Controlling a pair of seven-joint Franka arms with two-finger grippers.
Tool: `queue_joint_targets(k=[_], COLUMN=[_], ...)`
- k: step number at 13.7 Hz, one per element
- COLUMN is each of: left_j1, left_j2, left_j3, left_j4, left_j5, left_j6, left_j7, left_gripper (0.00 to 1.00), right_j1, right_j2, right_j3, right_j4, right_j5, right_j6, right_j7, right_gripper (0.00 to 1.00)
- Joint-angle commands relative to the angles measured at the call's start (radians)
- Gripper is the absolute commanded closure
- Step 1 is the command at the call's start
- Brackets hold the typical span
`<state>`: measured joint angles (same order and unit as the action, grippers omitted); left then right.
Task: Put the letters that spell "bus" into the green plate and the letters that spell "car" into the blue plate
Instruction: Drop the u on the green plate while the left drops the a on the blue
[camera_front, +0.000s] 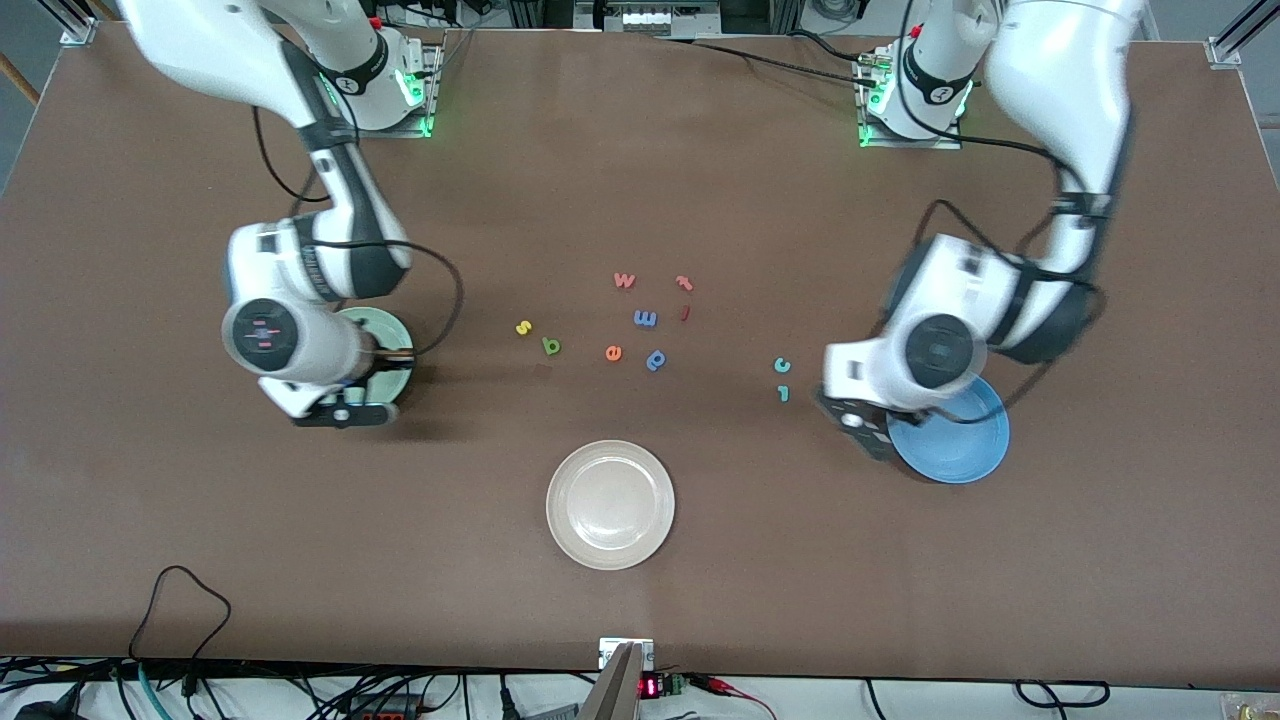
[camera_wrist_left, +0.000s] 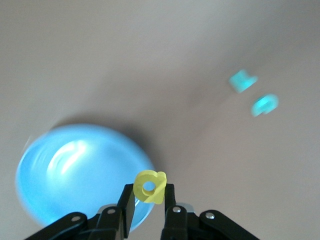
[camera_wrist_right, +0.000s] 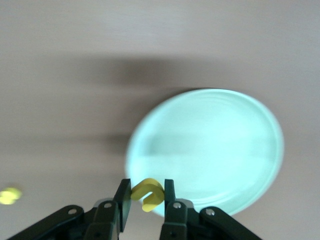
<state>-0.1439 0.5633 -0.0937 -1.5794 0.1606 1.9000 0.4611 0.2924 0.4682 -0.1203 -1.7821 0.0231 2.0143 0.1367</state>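
**A:** ok so where's everything sitting? Starting with the left gripper (camera_wrist_left: 149, 200).

**B:** it's up in the air over the edge of the blue plate (camera_front: 962, 438), lower right area of the front view. Fingers pinched on the yellow "a" (camera_wrist_left: 150, 186). In the left wrist view the plate fills the lower left of the frame, with the teal "c" (camera_wrist_left: 264, 104) and teal "r" (camera_wrist_left: 242, 80) blurry in the upper right, both on the table well apart from the plate.

**A:** and the right gripper (camera_wrist_right: 147, 202)?

**B:** same deal, clamped on the yellow "u" (camera_wrist_right: 147, 193), hanging over the rim of the green plate (camera_wrist_right: 210, 150), left of middle in the front view.

**A:** the rest of "bus"?

**B:** yellow "s" (camera_front: 523, 327) and green "b" (camera_front: 550, 346) lie on the table near the frame centre, well apart from the green plate. The beige plate (camera_front: 610, 504) sits lower centre.
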Motion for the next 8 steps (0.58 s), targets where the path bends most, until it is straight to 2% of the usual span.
queue_joint_targets(k=[1,3,4,5,6,7,8], left_j1=[0.096,0.116,0.110,0.113,0.116,0.103,0.071], left_j2=[0.006,0.030,0.044,0.049,0.043,0.029,0.014], left_j3=[-0.012,-0.012,-0.012,-0.014,-0.020,-0.027,-0.044], left_j4=[-0.057,-0.056,-0.056,-0.056,-0.047,-0.041,-0.025], left_j5=[0.023,0.023,0.030,0.033,0.031,0.022,0.020], left_j6=[0.005,0.008,0.008,0.007,-0.008,-0.044,-0.095], left_j7=[0.008,0.004,-0.007,-0.013,-0.024,-0.050,-0.140], left_gripper=[0.75,0.73,0.61,0.17,0.00,0.00,0.00], right_j1=[-0.032,-0.038,-0.038,-0.038,-0.039,-0.038,-0.026], right_j2=[-0.011,-0.010,-0.006,0.003,0.004,-0.005,-0.029], right_j3=[0.018,0.018,0.018,0.019,0.018,0.018,0.024], right_j4=[-0.109,-0.179,-0.200,-0.203,-0.198,-0.194,-0.188], right_j5=[-0.006,-0.006,-0.006,-0.005,0.001,0.001,0.001], right_j6=[0.105,0.208,0.240,0.247,0.244,0.230,0.201], right_j7=[-0.016,-0.014,-0.014,-0.012,0.000,0.013,0.064], right_gripper=[0.81,0.78,0.74,0.56,0.18,0.00,0.00])
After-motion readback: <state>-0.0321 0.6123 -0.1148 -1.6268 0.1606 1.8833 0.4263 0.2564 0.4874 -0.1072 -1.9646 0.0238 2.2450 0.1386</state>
